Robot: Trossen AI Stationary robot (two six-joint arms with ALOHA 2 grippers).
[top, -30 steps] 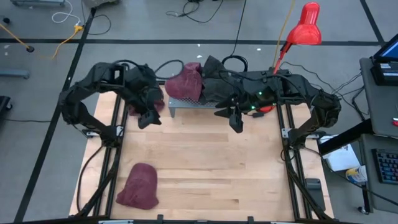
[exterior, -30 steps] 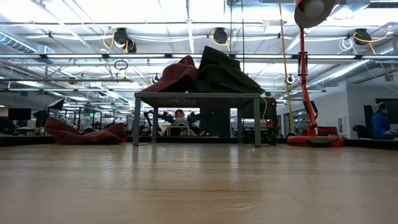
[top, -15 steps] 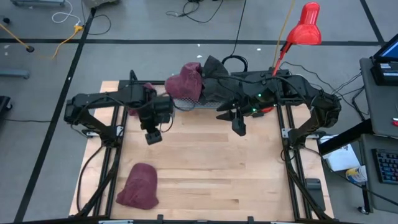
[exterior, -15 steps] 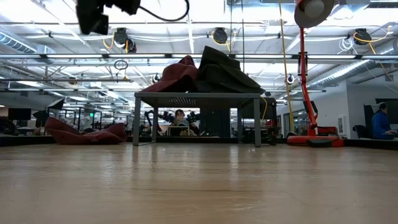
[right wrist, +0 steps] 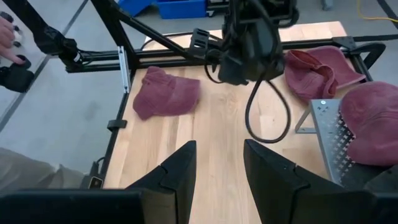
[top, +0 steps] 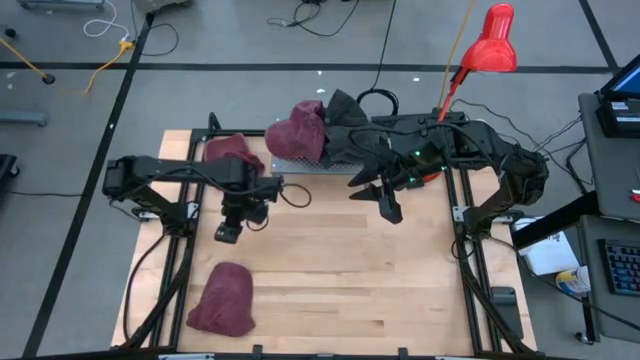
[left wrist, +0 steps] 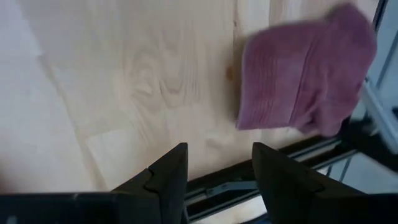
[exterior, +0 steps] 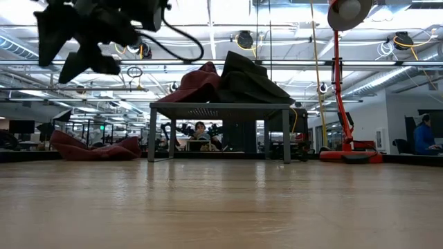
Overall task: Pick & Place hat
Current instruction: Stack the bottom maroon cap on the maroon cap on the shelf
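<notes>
Your counter is a pale wooden board framed by dark rails. At about seven o'clock on it lies a maroon hat, flat on the wood. At eleven o'clock a second maroon hat rests on the board. At twelve o'clock stands a small metal rack with a perforated top, its legs on the wood.

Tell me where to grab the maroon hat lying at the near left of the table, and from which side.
Come straight down on the maroon hat with the left pincer, which hangs open nearby. It lies slumped and flat on the table, so pinch a raised fold near its middle; the thin edges probably offer little to grip.
</notes>
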